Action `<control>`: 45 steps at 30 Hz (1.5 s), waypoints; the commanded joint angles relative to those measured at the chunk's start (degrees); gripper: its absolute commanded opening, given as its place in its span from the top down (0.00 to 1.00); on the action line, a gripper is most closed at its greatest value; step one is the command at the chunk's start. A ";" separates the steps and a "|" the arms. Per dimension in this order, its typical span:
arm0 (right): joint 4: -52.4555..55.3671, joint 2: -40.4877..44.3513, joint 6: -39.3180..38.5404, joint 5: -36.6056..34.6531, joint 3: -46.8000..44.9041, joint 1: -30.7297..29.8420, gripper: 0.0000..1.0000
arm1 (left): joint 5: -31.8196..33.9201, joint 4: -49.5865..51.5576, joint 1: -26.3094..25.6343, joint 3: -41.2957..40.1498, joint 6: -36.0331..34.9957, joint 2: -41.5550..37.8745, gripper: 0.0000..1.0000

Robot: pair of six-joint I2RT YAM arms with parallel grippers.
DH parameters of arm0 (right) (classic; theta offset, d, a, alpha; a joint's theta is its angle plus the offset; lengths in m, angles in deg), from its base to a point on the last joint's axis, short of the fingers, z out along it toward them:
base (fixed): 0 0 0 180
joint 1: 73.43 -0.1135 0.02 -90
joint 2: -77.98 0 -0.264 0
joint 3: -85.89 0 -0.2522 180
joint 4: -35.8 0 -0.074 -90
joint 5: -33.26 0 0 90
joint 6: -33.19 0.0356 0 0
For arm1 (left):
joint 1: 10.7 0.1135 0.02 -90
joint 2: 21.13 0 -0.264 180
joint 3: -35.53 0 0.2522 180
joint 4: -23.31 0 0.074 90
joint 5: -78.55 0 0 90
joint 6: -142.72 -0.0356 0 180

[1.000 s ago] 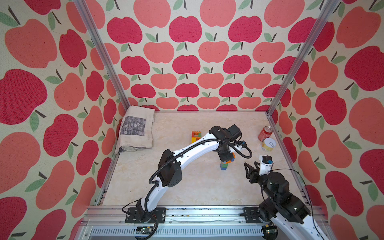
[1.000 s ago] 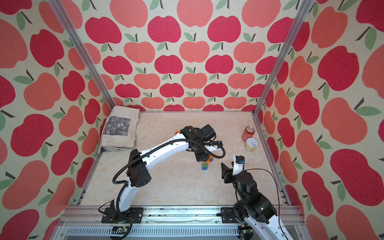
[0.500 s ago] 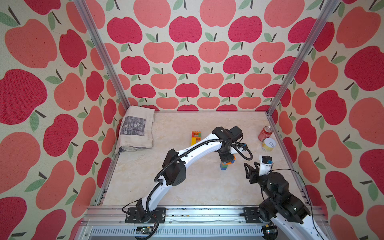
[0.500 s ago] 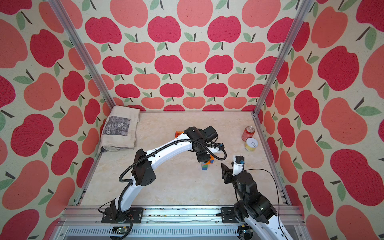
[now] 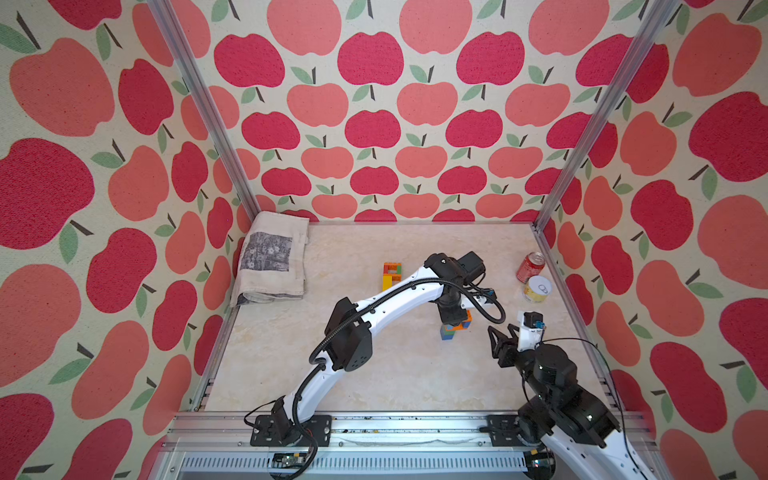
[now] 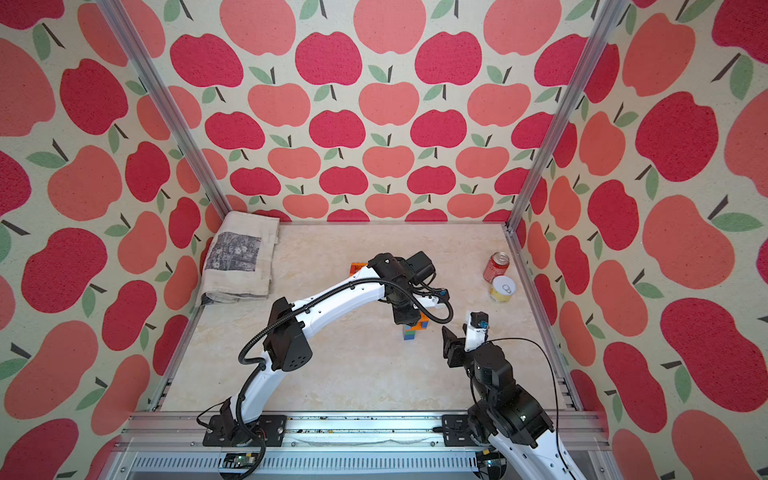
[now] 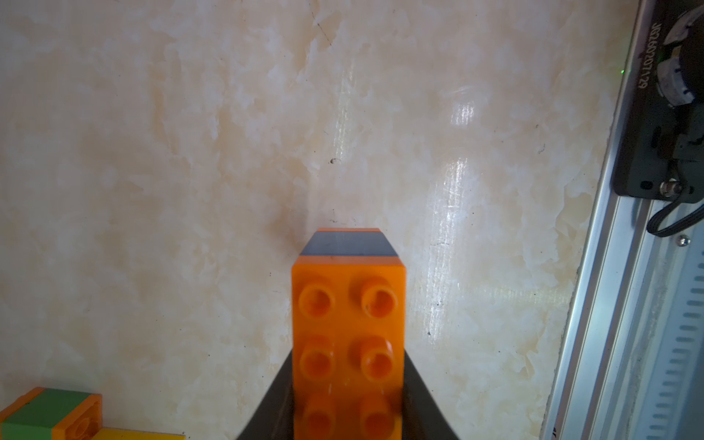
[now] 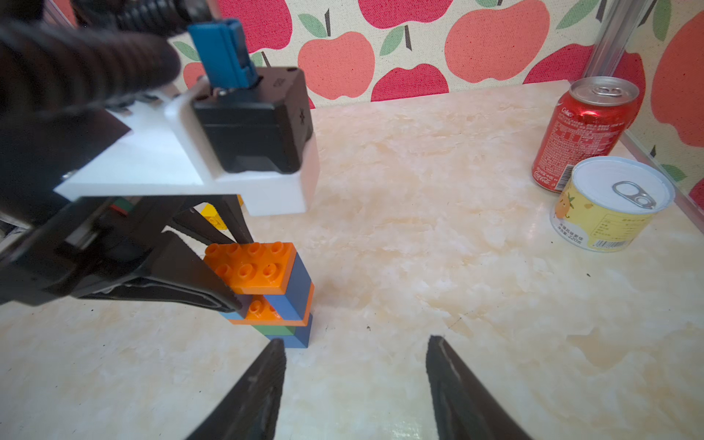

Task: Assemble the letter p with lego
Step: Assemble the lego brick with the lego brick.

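Both top views take in the whole worktop (image 5: 374,374). A folded cloth (image 5: 272,262) lies in its back left corner. The left arm reaches across to a lego stack (image 5: 455,330) right of the middle, and a can (image 5: 530,268) and a tin (image 5: 536,289) stand by the right edge.

A second build (image 5: 392,275) of orange, green and yellow lies near the middle, toward the back. It shows plainly in a top view; where the left arm crosses it, only its orange corner (image 6: 356,266) shows.

Only the right wrist view gives the stack's layers: orange, blue, orange, green, blue. The left wrist view looks straight down on the top brick's (image 7: 348,316) studs.

The left pincer (image 8: 238,272) is clamped on that top brick, with a finger on each long side. The right pincer (image 8: 356,341) is about half open, empty and touching nothing. The stack stands on the worktop near its fingertips, apart from them.
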 commanded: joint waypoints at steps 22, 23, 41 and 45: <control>-0.41 0.16 0.34 -0.01 -0.60 0.31 0.38 | -0.55 2.42 1.33 -2.03 4.47 1.08 0.71; -0.41 0.20 0.35 0.01 -0.54 0.34 0.38 | -0.51 2.49 1.14 -2.37 4.95 1.02 0.72; -0.24 0.19 0.52 0.35 -0.27 0.30 0.38 | -3.65 -5.48 0.94 -14.82 6.32 -0.66 0.73; -0.24 -0.05 0.82 0.65 -0.05 0.27 0.38 | -4.86 -12.55 1.04 -25.08 9.46 -3.66 0.74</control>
